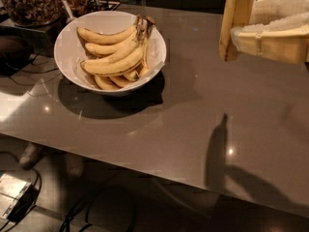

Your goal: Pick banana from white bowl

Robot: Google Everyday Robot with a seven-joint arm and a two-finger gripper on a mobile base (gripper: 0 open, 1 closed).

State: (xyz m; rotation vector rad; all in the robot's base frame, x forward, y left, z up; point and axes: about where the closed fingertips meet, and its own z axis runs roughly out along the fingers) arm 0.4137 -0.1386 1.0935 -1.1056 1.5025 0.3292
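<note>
- Your grey table (164,129) fills most of the view. Its glossy top carries a tall dark shadow (217,149) right of centre, below the lifted fruit.
- The gripper (244,27) reaches in from the right edge at the top, its pale fingers (275,45) lying roughly level and pointing left, high above the table.
- The white bowl (65,40) sits on the table's far left part, well apart from the gripper.
- A bunch of bananas (113,64) lies inside the bowl, joined at brown stems near its right rim.
- A dark jar of brown bits (29,4) stands behind the bowl at the top left corner.
- The banana (236,4) you are after is out of the bowl: it hangs nearly upright in the air at the upper right, clamped between the gripper's fingers, with its lower tip pointing down.
- Under the table's near edge you can see cables (87,209) on the floor.
</note>
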